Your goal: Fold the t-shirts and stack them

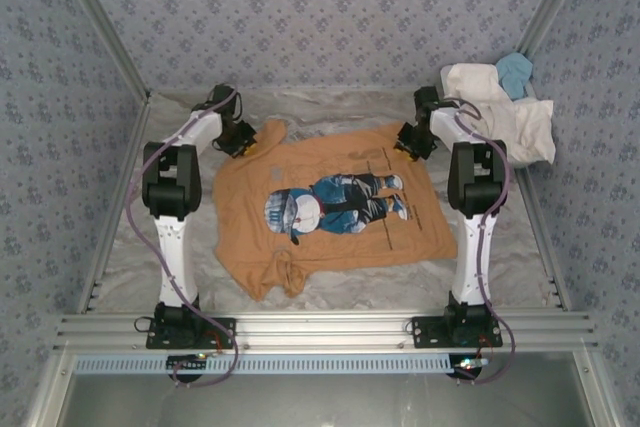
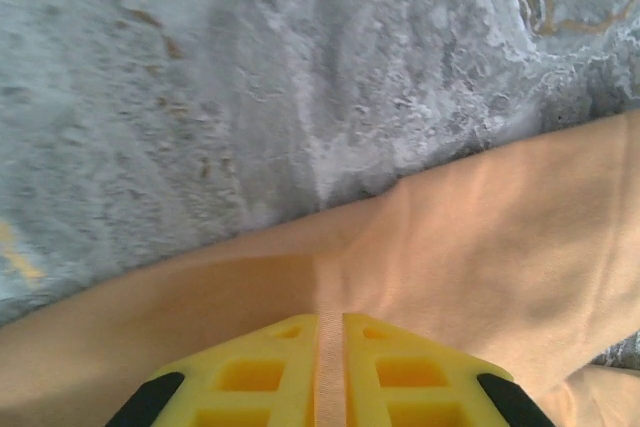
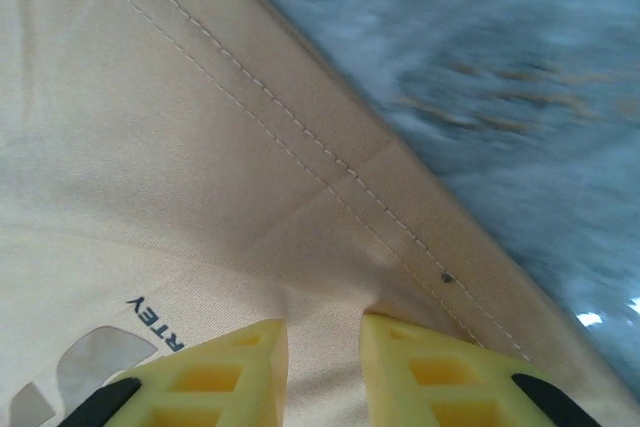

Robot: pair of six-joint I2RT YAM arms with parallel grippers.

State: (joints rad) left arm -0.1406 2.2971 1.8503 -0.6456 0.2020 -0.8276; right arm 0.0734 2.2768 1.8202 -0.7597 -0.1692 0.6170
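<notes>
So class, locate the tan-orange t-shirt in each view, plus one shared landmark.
Top external: t-shirt spread flat mid-table.
Left wrist: t-shirt fills the lower half, pinched in the left gripper.
Right wrist: t-shirt fills the left, hem diagonal, above the right gripper.
Shared landmark: marbled grey table cover.

The left tool (image 2: pixel 330 332) sits at the bottom centre of the frame. Its two yellow fingers (image 2: pixel 250 377) are drawn almost together, with a thin fold of the tan-orange t-shirt (image 2: pixel 480 247) pinched in the narrow slit between them. A faint crease runs up the cloth from that slit. The shirt fills the lower part of the frame, its edge slanting from lower left up to the right side. Above it lies the bench (image 2: pixel 250 77), grey-white and marbled.
</notes>
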